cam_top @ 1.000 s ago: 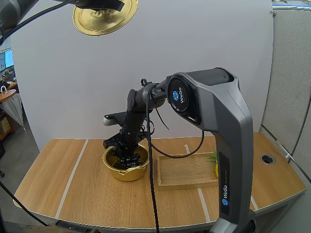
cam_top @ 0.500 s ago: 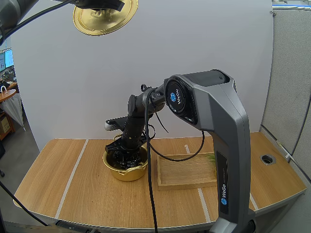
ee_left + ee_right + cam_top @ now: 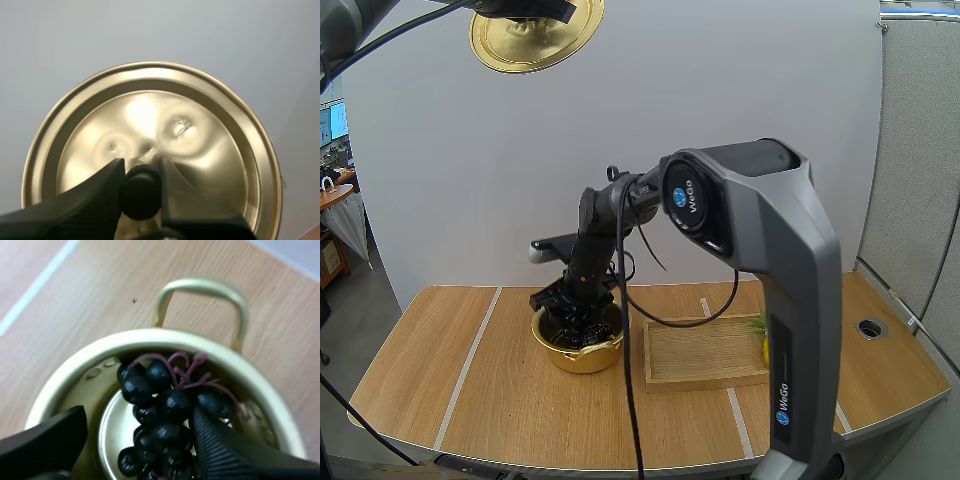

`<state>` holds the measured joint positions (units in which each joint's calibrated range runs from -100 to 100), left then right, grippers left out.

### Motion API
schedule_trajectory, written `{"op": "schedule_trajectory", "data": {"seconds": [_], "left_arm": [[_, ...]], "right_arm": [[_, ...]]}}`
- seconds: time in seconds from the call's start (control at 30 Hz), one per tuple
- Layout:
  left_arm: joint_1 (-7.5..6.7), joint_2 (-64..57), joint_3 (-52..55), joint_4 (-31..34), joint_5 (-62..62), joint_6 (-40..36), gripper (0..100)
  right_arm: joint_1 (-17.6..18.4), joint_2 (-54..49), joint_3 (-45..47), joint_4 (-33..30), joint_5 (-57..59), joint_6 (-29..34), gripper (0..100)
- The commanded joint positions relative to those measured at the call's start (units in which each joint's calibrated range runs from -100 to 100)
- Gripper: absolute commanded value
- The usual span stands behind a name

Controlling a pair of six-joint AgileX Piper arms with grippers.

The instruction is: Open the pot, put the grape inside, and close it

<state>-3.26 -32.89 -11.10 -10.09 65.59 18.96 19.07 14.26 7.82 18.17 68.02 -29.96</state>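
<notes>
The gold pot (image 3: 578, 347) stands on the table left of the tray, and the dark bunch of grapes (image 3: 582, 328) lies inside it. My right gripper (image 3: 574, 312) hangs over the pot's mouth. In the right wrist view its fingers (image 3: 47, 440) stand wide apart on either side of the grapes (image 3: 165, 412), which rest on the pot's bottom below the rim (image 3: 150, 337). The gold lid (image 3: 533, 36) hangs high at the upper left. My left gripper (image 3: 141, 172) is shut on the black knob (image 3: 141, 194) of the lid (image 3: 200, 145).
A shallow wooden tray (image 3: 705, 352) lies right of the pot, with a small yellow-green object (image 3: 761, 337) at its right end. The pot's loop handle (image 3: 200, 290) points away from my right gripper. A round hole (image 3: 871, 327) sits in the table's right part.
My right gripper's fingers have spread apart and let go of the grapes, which now lie in the pot. The left arm and lid have not moved.
</notes>
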Motion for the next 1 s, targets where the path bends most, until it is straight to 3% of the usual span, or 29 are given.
{"op": "schedule_trajectory", "data": {"seconds": [0.0,0.57,0.97], "left_arm": [[-0.12,-0.46,-0.64,0.10,-2.47,-0.62,0],[-0.12,-0.46,-0.64,0.10,-2.47,-0.62,0],[-0.12,-0.46,-0.64,0.10,-2.47,-0.62,0]], "right_arm": [[-0.03,-5.74,0.07,-0.51,1.24,0.17,100],[-0.03,-29.41,0.71,-0.40,14.49,2.05,100],[-0.03,-56.49,16.44,-0.87,15.04,2.39,100]]}}
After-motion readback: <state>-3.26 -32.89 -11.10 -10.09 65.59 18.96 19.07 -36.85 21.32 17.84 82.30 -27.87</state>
